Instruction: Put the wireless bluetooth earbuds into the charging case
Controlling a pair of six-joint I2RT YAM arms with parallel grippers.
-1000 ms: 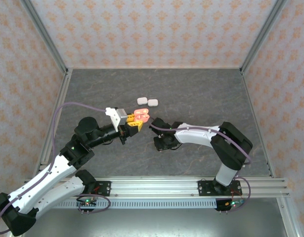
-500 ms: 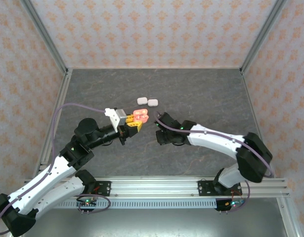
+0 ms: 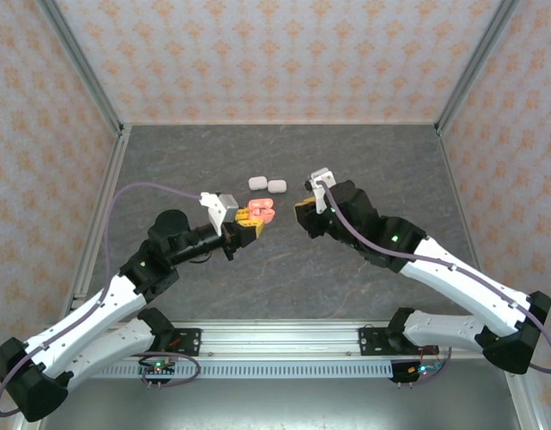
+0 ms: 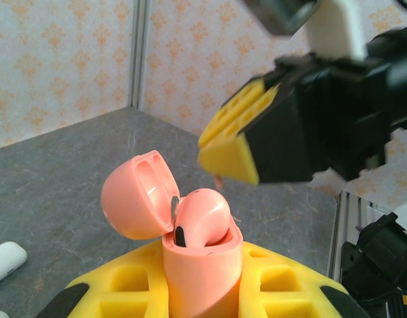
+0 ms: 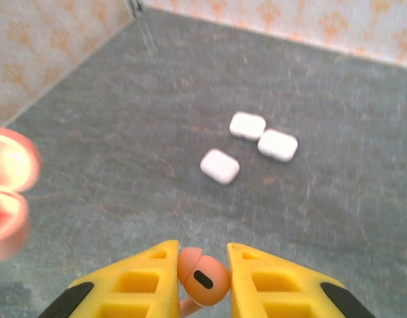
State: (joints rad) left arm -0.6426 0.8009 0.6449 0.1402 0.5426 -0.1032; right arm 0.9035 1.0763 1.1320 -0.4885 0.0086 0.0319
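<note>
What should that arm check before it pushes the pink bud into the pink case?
1. Lid open: ok.
2. Case clamped in the left pincer: ok.
3. Bud gripped by the right pincer: ok.
4. Free socket in the case: cannot tell; a seated bud already sits inside and hides the rest.
5. Bud lined up over the case: not ok; in the top view the right pincer stands off to the side, apart from the case.
</note>
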